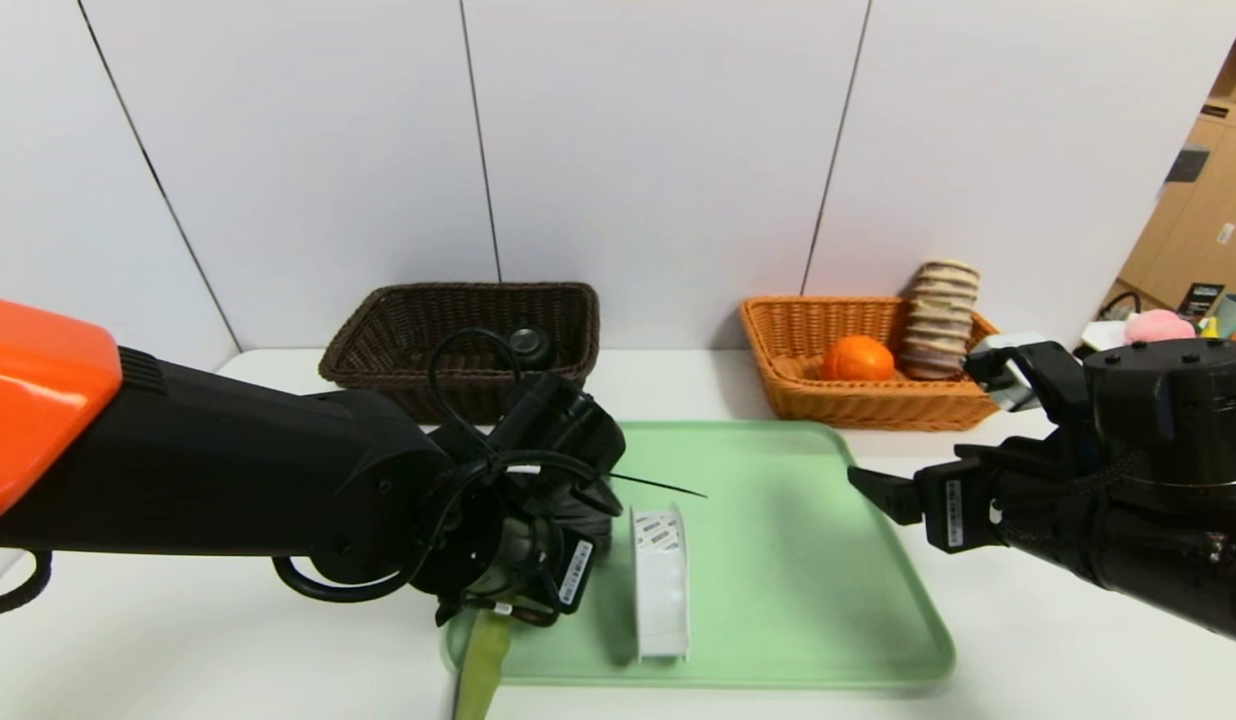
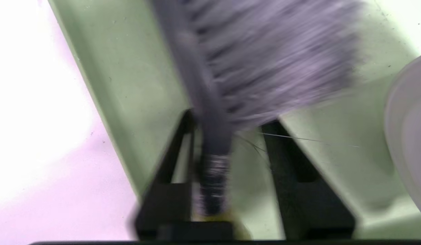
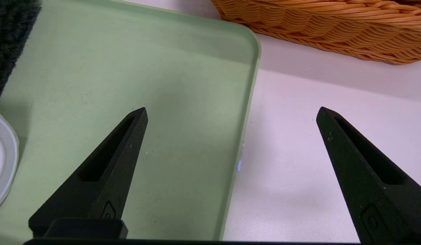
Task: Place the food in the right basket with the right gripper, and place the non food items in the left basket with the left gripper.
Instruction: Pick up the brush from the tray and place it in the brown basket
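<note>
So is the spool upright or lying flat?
Upright: the spool stands on its edge on the tray, barcode stickers facing up.

Left arm (image 1: pixel 228 480) is chunky matte black with a glossy orange shell at the upper end, looped black cables and white barcode stickers by the wrist. Right arm (image 1: pixel 1128 500) is all black, round cap on top, sticker too. Right claw (image 3: pixel 231 115) has pointed, slotted black fingers (image 3: pixel 105 170).

Orange fruit (image 1: pixel 858 358) and striped ridged roll (image 1: pixel 940 320) sit in orange-tan basket (image 1: pixel 778 380); roll stands upright. Black-rimmed cup (image 1: pixel 528 345) in dark basket (image 1: pixel 378 340). Grey-bristled brush (image 2: pixel 265 61), white spool (image 1: pixel 661 585) on edge.
</note>
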Robot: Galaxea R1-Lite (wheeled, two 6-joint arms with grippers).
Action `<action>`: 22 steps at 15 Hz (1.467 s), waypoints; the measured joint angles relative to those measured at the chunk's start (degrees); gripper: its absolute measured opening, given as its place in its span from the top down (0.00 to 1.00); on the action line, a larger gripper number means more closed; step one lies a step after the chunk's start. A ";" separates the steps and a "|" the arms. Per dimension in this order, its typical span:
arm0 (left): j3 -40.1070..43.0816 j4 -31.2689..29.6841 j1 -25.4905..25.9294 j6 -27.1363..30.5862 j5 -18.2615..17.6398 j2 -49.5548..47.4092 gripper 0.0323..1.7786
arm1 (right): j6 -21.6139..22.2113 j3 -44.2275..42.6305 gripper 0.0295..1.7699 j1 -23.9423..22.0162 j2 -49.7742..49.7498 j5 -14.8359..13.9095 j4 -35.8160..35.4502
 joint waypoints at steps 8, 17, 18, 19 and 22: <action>1.35 -0.30 -0.02 -0.05 0.55 -0.28 0.85 | 0.02 0.13 0.03 0.00 -0.23 -0.13 0.00; 1.52 -8.09 0.00 3.36 1.67 -11.30 0.85 | -0.05 0.74 0.03 0.00 -0.77 -0.11 0.00; 1.44 -8.20 0.00 3.50 1.71 -13.07 0.85 | -0.16 0.74 0.03 0.00 -0.78 -0.13 0.00; 1.28 -8.27 0.00 3.67 1.68 -14.81 0.85 | -0.18 0.79 0.03 0.00 -0.85 -0.11 -0.02; 0.69 -9.47 3.36 7.28 1.78 -18.71 0.85 | -0.18 1.34 0.03 0.00 -1.52 -0.11 0.01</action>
